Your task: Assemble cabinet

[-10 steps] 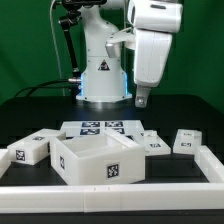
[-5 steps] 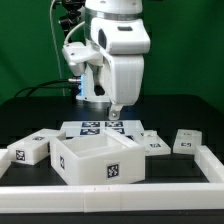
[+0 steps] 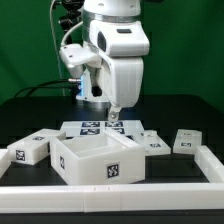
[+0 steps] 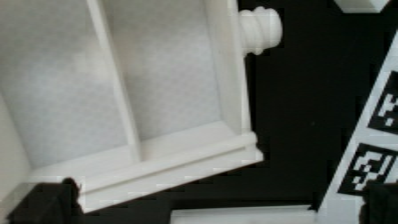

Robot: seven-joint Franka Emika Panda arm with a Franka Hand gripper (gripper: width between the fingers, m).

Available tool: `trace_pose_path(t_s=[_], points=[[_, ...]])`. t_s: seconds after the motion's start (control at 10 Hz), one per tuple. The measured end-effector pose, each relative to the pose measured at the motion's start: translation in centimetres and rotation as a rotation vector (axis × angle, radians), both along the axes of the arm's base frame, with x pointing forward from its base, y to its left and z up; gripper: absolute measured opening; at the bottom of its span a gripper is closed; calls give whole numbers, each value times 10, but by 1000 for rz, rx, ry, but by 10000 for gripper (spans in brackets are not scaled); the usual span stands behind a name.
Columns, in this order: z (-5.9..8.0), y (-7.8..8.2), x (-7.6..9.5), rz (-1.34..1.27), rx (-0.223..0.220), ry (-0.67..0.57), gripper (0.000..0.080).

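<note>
Swung in from the exterior view's right, my gripper (image 3: 113, 116) now hangs at centre, fingers spread wide apart, above the marker board (image 3: 88, 127); the cabinet (image 3: 98, 160) sits on the table just in front of it, untouched.

1. The single arm (image 3: 118, 45) stood upright in the middle of the exterior view, its bulky white upper links folded forward toward the camera.
2. Its last white link (image 3: 124, 78) pointed straight down and narrowed toward the wrist.
3. The jaws hung below that wrist, aimed down at the tabletop, set wide apart and gripping nothing.
4. In the exterior view one grey fingertip (image 3: 113, 117) showed at the lower end; the other could not be told from it.
5. In the wrist view two dark, blurred fingertips (image 4: 43, 205) showed at the bottom corners of the picture.
6. A pale hose (image 3: 70, 50) looped beside the arm on the exterior view's left.
</note>
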State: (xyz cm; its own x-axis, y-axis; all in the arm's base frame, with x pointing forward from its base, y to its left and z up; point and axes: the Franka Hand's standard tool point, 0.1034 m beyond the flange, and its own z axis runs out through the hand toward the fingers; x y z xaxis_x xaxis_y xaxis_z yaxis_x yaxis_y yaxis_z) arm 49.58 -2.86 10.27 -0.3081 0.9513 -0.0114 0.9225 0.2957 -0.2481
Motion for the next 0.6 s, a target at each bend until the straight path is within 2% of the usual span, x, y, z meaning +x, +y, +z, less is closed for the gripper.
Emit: trace_pose_path(t_s=[0.2, 0.6], points=[[-8, -8, -10, 19, 9, 29, 796], [-10, -9, -13, 20, 9, 45, 796]])
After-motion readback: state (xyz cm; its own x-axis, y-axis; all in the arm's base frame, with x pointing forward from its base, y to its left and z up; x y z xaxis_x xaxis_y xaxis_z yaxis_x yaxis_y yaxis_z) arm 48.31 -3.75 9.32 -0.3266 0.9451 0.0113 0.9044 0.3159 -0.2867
